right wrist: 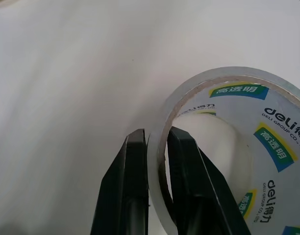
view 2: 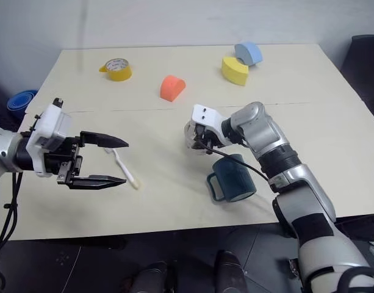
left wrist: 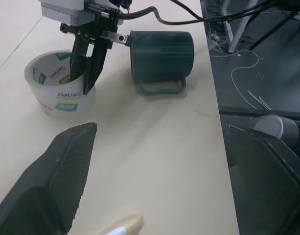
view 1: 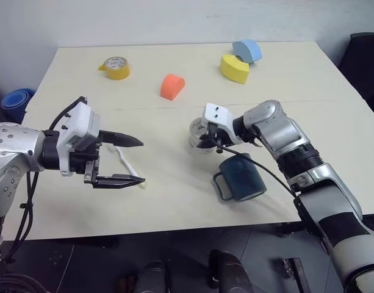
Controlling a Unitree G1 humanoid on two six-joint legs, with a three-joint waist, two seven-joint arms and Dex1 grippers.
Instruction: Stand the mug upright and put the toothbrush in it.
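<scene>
Mug (view 1: 240, 177) on its side on the table (view 1: 64, 91), handle toward the near edge, not yet stood up. Clear tape roll (left wrist: 59, 82) just beside it, in the way. Right gripper (right wrist: 157, 147) pinched shut on the tape roll's wall, one finger inside, one outside. Best to lift the roll well away from the mug first, slowly, no bumping. Toothbrush (view 2: 125, 169) flat on the table under the left gripper (view 1: 133, 160), fingers wide apart, holding nothing.

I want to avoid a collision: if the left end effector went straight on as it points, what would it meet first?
Probably the tape roll, held by the right end effector; the mug lies just beside it.
</scene>
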